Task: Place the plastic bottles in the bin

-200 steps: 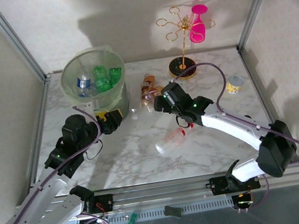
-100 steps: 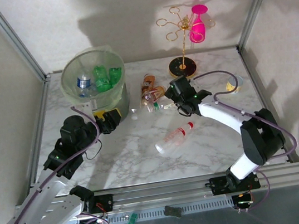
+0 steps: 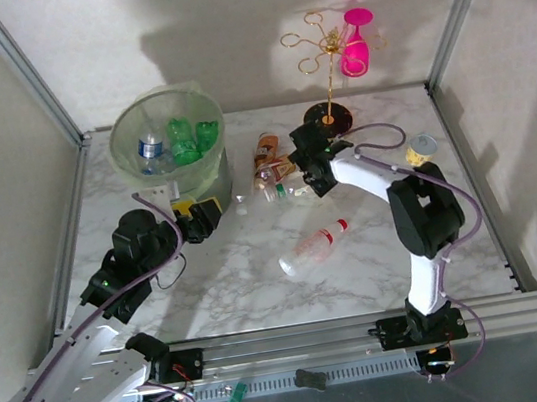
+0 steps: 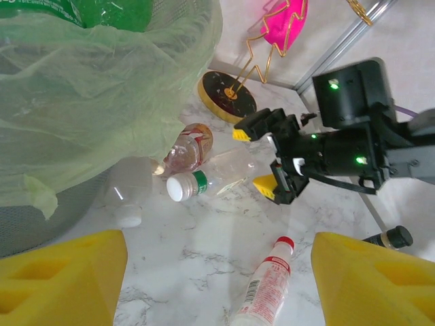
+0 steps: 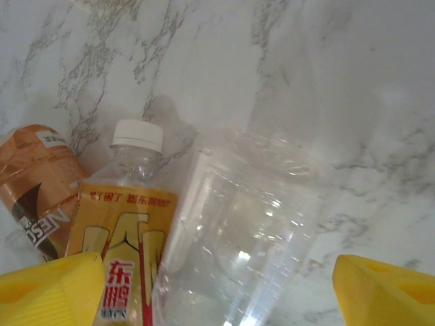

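Marble tabletop point(image 3: 211, 290) between white walls; the bin point(image 3: 166, 140) stands upper left, loose bottles point(image 3: 274, 170) lie mid-frame, and the lower centre is bare. Left wrist: left gripper point(image 4: 217, 272) spread wide, empty, beside the bin's liner point(image 4: 88, 102). Right wrist: right gripper point(image 5: 217, 292) wide open astride a clear bottle point(image 5: 245, 231), its pads apart from it.

Bottles point(image 3: 179, 140) in the bin point(image 3: 206, 177) back left; bottle cluster point(image 3: 270, 165) just right of it; lone bottle point(image 3: 311, 248) nearer the front.
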Tool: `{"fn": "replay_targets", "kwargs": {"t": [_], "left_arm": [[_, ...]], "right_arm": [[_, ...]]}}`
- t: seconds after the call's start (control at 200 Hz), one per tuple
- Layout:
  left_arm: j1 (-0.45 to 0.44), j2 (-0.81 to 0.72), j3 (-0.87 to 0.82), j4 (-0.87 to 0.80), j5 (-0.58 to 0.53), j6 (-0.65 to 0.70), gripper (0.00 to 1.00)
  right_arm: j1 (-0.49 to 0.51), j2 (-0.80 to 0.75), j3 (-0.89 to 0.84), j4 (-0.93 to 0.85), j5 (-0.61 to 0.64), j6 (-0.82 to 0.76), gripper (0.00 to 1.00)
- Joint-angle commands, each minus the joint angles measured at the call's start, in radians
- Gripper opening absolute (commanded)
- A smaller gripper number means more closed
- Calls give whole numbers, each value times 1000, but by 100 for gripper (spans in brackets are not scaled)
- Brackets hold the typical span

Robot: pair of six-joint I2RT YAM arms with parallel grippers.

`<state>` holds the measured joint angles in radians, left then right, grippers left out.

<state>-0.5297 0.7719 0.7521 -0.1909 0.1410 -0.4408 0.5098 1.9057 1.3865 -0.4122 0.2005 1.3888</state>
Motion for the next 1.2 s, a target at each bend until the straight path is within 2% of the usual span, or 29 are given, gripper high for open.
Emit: {"fn": "replay_targets", "kwargs": {"t": [0.0,0.09,0.305,0.411,0.496,0.631,0.901,1.056,1.197], "left_arm": [[-13,-14,-7,18,-19,9,72],[-19,-14,-7,18,-22,11,72],[-21,-10,-7,16,-35,14,72],[-21,-11,-8,16,-44,16,72],[-22,-8,-8,15,-48,19,72],[-21,-1,-8,13,-51,22,71],[-21,18,-6,20,-24,28,74],[-26,37,37,-20,-31,39,78],[-30,58,102,-60,-21,25,80]], "right_arm": [[-16,72,67,-87,-3,35,88],[-32,108,73,-71,-7,48,87],[-47,159,92,-92,2,56,77],[-53,157,62,-86,2,56,64],[-60,138,30,-77,-4,56,48],[-68,67,-25,-57,-4,52,34],[-74,-146,-115,-22,-29,-9,34],[-23,-292,-157,-34,34,-82,34],[45,-453,-204,42,90,-235,34]]}}
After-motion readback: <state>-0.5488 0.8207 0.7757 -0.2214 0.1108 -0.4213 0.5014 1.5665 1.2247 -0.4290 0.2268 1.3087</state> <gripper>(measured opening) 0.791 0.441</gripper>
